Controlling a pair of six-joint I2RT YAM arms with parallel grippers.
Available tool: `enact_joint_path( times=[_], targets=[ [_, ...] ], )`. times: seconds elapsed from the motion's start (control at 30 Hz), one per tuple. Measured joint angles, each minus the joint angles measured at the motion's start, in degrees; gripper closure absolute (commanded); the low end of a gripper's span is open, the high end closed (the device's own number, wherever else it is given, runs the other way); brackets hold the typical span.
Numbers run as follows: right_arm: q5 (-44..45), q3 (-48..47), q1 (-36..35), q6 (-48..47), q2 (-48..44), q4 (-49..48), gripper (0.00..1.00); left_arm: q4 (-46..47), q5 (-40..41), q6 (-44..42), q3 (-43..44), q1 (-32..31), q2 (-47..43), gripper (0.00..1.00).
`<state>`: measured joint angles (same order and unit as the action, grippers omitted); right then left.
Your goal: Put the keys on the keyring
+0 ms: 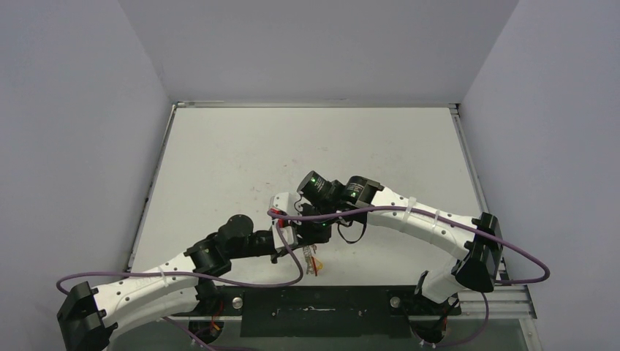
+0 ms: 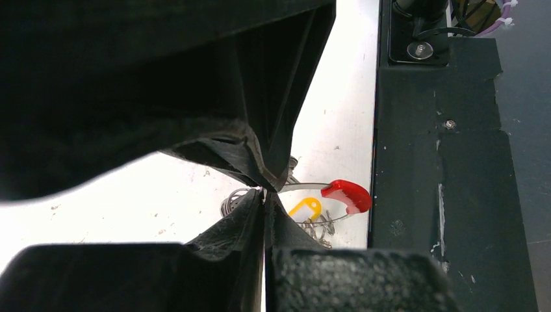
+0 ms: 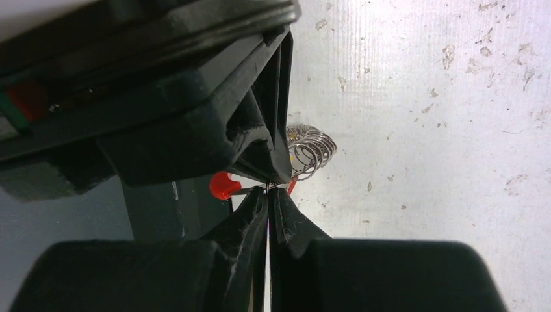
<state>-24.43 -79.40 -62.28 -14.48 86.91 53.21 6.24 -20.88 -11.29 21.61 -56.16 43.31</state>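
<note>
Near the middle of the desk's [image 1: 241, 153] near edge, the red-ended loop [image 2: 345, 195] is pinched by its wire in the fully closed left gripper [image 2: 265, 190], and seemingly the keyring [image 3: 312, 151] in the closed right gripper [image 3: 269, 187], so both are steadied for threading, with the yellow key [image 2: 305, 208] just beside.

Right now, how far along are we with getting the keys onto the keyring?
Done: nothing confirmed; the yellow key sits beside the keyring coil, threaded or not I cannot tell. In hand: left gripper shut on the red-ended loop by its wire; right gripper shut on something thin beside the coil. Left: threading the keys, checking the yellow.
</note>
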Motion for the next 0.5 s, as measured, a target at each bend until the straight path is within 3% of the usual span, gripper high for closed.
enact_joint_path(
  times=[0.2,0.5],
  targets=[
    [-0.3,0.0,0.0,0.0,0.0,0.0,1.0,-0.1,0.0,-0.2,0.0,0.0,-0.3,1.0],
    [-0.7,0.0,-0.1,-0.3,0.0,-1.0,1.0,-1.0,0.8,1.2,-0.8,0.0,-3.0,0.92]
  ],
)
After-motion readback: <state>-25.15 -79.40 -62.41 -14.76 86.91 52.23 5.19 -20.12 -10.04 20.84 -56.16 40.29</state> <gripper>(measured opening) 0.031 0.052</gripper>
